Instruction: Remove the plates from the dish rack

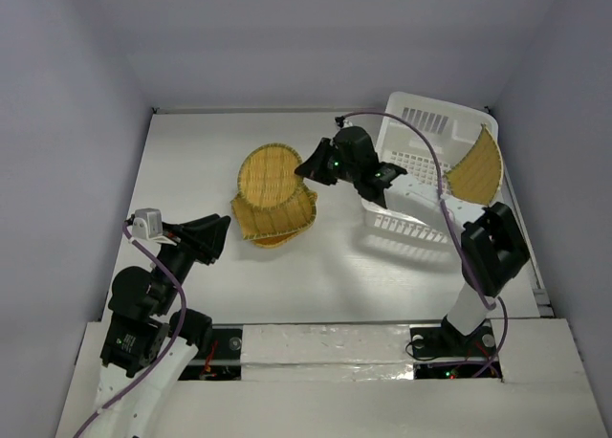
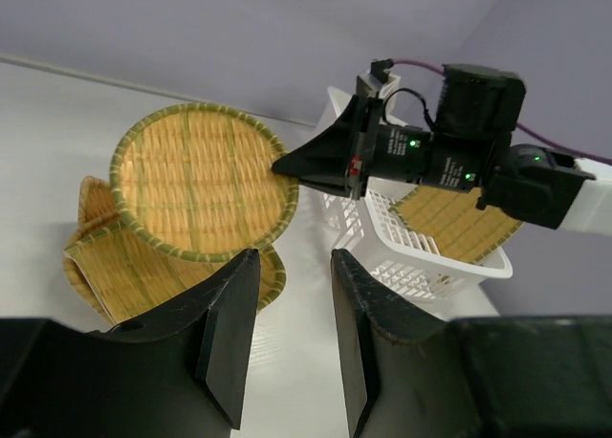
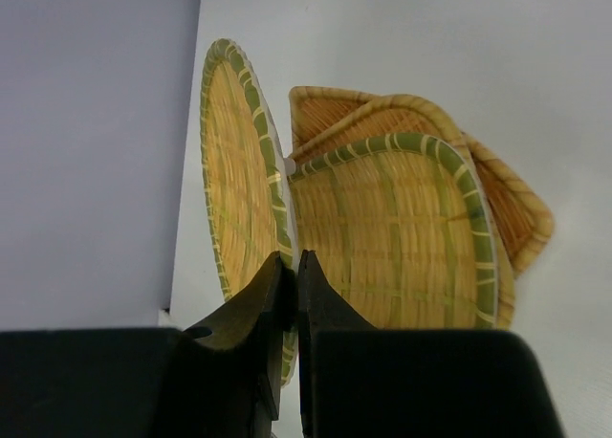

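Top view, right gripper (image 1: 304, 166): pressed together on the rim of the round plate (image 1: 266, 173), over the middle of the tabletop (image 1: 191, 151).
Top view, round plate: held tilted over the far side of the stacked plates (image 1: 282, 223); whether the two touch cannot be told.
Top view, dish rack (image 1: 411, 229): set at the far right corner of the tabletop; one rack plate (image 1: 478, 165) is leaned upright against its right wall.
Top view, left gripper (image 1: 218, 229): held toward the near left corner, apart from the stacked plates.
Left wrist view, left gripper (image 2: 287, 333): fingers spread, nothing held between them.
Left wrist view, round plate (image 2: 201, 185): seen face-on, pinched at its right rim by the right gripper (image 2: 287, 165); the stacked plates (image 2: 124, 266) are seen below it, the dish rack (image 2: 421, 256) to the right.
Right wrist view, right gripper (image 3: 292, 285): closed on the green-banded rim of the round plate (image 3: 239, 170), which is seen nearly edge-on.
Right wrist view, stacked plates (image 3: 402, 237): seen just beyond it, a green-rimmed plate uppermost.
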Robot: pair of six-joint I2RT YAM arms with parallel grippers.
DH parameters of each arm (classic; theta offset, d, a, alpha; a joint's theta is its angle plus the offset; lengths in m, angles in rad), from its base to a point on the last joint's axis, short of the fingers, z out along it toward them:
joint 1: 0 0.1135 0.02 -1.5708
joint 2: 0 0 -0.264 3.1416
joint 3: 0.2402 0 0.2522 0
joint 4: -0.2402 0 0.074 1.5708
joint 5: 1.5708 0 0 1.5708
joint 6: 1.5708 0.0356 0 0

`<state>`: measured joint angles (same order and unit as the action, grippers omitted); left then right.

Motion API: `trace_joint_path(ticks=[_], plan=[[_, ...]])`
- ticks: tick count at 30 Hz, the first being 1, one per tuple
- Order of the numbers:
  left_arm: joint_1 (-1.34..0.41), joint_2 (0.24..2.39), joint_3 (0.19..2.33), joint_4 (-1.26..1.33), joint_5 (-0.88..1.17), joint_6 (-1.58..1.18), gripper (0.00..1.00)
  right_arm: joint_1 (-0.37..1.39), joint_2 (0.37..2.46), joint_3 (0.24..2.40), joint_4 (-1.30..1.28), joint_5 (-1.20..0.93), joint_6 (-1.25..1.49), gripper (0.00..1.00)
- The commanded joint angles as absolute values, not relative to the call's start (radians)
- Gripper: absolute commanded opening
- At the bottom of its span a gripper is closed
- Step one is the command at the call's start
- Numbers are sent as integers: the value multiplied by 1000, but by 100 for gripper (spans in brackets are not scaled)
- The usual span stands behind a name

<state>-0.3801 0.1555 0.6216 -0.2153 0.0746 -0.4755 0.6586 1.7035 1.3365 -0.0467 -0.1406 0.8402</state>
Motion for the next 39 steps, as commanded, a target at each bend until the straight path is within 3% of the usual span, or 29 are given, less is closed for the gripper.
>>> trace_joint_path(ticks=[1,21,24,27,28,32,37,39], plan=[[-387,170,634,-184,67,-472,33,681,1721,1321,216,-189,953,0],[-387,170,632,-183,72,-474,33,692,1721,1098,290,-163,989,2],[-387,167,634,-183,72,-474,33,701,1721,1098,262,-144,983,10],[-387,167,634,-184,72,-474,33,701,1717,1101,217,-117,973,32],[-387,167,634,-183,72,-474,33,710,1713,1106,198,-106,966,45],[-387,166,632,-183,74,-474,33,721,1709,1152,94,-37,919,73],[-387,163,632,-181,74,-474,33,753,1710,1253,-93,84,835,88],[-387,163,632,-183,74,-474,33,762,1707,1290,-176,151,810,88]])
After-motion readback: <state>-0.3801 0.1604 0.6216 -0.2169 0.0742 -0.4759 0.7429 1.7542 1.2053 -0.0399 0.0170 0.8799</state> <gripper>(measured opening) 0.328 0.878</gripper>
